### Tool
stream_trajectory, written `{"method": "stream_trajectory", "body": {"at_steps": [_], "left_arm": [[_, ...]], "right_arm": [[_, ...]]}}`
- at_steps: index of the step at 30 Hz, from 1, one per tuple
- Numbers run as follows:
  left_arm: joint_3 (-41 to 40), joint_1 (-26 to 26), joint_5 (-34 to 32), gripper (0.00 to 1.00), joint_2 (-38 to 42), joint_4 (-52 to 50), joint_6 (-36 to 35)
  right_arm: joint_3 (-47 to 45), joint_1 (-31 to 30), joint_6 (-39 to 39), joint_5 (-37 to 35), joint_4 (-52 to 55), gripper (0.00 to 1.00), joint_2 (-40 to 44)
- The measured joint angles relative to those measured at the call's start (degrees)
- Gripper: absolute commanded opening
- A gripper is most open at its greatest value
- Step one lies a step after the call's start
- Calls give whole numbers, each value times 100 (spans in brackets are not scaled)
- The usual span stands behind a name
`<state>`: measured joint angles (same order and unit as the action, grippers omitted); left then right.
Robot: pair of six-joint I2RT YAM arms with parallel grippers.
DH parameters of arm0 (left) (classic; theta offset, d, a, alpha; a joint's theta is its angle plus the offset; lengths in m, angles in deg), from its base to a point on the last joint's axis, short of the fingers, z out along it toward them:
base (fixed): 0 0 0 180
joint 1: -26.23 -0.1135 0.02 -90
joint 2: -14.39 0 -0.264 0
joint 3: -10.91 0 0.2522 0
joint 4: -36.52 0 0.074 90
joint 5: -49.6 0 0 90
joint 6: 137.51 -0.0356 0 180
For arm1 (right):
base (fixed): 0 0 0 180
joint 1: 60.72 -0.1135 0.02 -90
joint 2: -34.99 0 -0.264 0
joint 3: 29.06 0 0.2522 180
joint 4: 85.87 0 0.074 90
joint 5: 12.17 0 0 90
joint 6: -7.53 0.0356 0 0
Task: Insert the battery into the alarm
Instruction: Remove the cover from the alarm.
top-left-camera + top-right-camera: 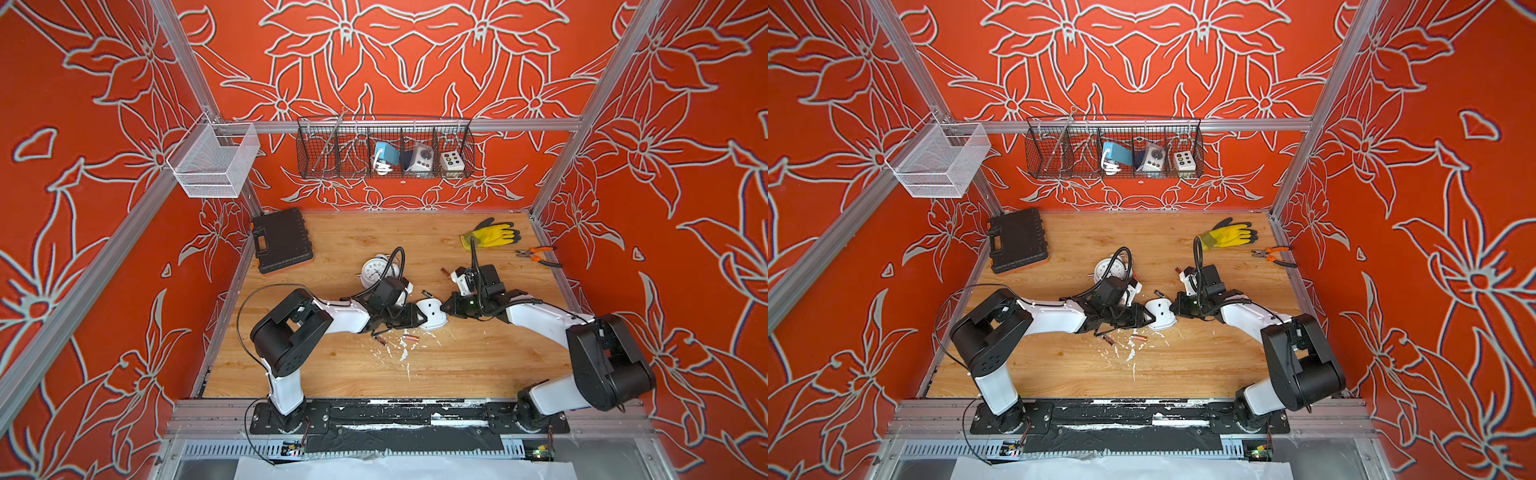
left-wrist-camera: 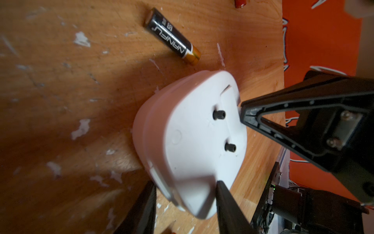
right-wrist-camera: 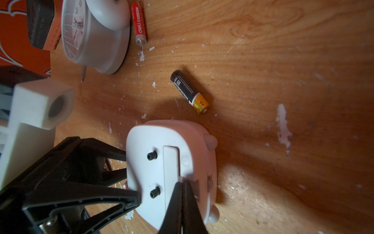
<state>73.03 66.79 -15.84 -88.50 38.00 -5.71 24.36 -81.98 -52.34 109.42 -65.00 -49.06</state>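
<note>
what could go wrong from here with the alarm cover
The shut right gripper has its tips at the cover edge; they may slip off without opening it. The left gripper pinches only one end of the alarm, so that push could twist it loose. The battery lies close and could get knocked away.

battery (image 3: pixel 189 91), clock (image 3: pixel 95 34) crowd behind alarm (image 3: pixel 141 178); table's (image 1: pixel 457 374) near edge open

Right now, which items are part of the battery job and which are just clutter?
Job: alarm, held by left gripper; right gripper, shut, tips at its battery cover; black AA battery beside it.
Lying about: round clock, red battery, case, glove, pliers.
</note>
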Motion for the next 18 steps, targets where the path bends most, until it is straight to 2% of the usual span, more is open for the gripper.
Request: {"method": "stream_trajectory", "body": {"at_steps": [8, 18], "left_arm": [[2, 0, -2, 41, 0, -7, 0], [4, 0, -4, 41, 0, -7, -2]], "right_arm": [[0, -2, 22, -17, 35, 0, 57], [0, 70, 57, -90, 175, 0, 560]]}}
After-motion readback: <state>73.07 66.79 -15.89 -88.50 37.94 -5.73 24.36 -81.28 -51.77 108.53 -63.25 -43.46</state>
